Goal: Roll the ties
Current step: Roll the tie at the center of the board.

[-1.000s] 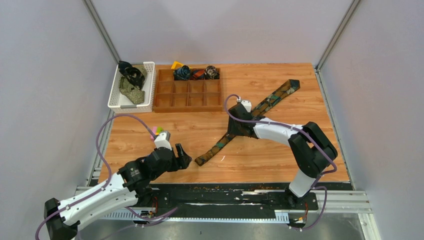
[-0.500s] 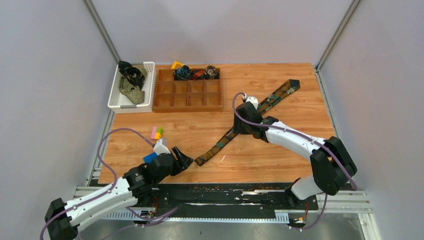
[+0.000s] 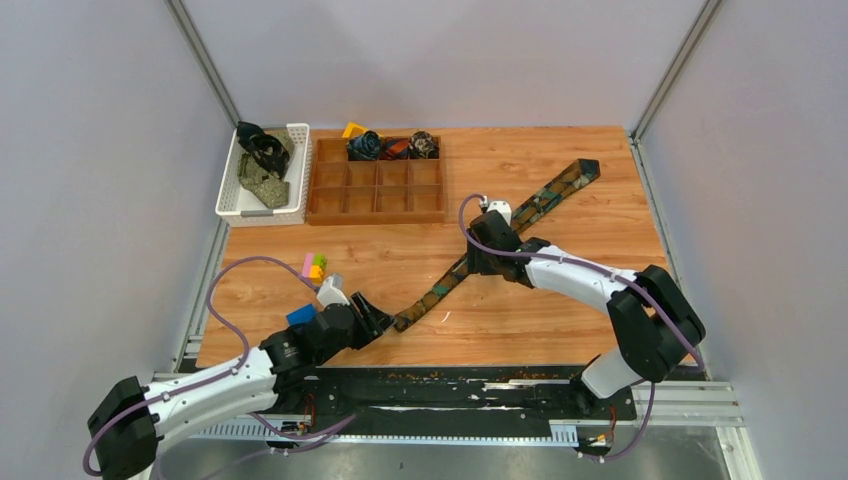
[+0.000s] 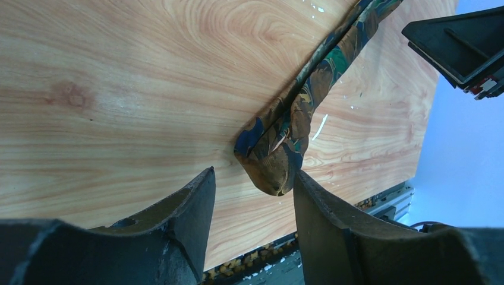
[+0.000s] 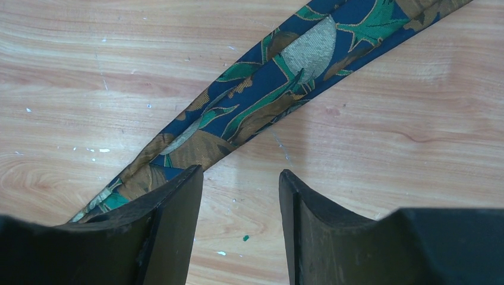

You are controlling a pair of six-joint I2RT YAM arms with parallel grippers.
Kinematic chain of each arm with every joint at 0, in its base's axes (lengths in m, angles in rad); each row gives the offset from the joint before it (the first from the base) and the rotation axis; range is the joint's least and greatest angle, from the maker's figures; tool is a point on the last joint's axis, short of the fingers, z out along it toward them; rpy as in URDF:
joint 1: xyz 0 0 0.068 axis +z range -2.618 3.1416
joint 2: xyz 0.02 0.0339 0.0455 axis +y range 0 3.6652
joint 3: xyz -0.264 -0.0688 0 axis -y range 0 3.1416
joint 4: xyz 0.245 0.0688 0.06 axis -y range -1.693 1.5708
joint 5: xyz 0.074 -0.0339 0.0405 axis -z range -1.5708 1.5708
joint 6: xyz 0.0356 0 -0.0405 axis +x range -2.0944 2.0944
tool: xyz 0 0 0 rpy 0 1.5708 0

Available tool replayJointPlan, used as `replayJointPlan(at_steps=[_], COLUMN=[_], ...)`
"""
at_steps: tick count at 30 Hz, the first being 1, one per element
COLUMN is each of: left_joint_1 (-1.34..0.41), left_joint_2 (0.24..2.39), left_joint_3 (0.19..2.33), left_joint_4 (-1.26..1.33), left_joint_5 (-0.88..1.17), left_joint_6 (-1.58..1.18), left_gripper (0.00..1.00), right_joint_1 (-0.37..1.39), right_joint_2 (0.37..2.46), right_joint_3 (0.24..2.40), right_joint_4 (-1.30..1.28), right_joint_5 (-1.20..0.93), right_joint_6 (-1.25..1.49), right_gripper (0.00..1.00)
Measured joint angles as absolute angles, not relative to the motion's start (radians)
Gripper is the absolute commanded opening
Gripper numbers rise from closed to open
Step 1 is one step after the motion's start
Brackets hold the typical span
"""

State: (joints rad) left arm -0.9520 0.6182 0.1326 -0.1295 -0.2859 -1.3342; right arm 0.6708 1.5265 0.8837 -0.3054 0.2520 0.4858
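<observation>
Tie point(image 3: 437, 293) stretches from lower centre to upper right overhead. Only the left wrist view shows its folded tip between the left gripper's point(image 4: 254, 175) spread fingers. The right gripper point(image 5: 241, 172) is likewise spread.

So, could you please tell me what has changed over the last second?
The left gripper eased right to the narrow end of the patterned tie. Its jaws narrowed around the tip without pinching it yet. The arm's move uncovered more of the coloured blocks. The right gripper shifted slightly over the tie's middle, open. The tie, tray and basket stayed put.
</observation>
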Motion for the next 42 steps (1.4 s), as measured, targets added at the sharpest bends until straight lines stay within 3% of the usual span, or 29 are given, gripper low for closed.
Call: replayJointPlan(at_steps=[25,29,38,42], left_joint_1=[-0.952,-0.952,-0.952,-0.952], left_joint_2=[0.789,0.809,0.826,0.797], left_joint_3=[0.093,0.076,0.073,0.068], left_joint_4=[0.083,0.11,0.133,0.125], left_joint_5=[-0.255,-0.255,-0.263,-0.274], left_joint_6=[-1.339,-1.341,-1.336,-1.325], left_gripper=[0.41,0.33,0.01,0.0], right_joint_1=[0.671,0.671,0.671,0.671], right_joint_2=[1.552,1.553,1.553,1.548], right_joint_3=[0.848,0.848,0.84,0.819], right_joint_4=[-0.262,-0.258,-0.235,-0.218], right_joint_5=[0.243,0.243,0.235,0.227], right_joint_6=[0.454,0.451,0.442,0.431], right_gripper=[0.5,0.5,0.49,0.48])
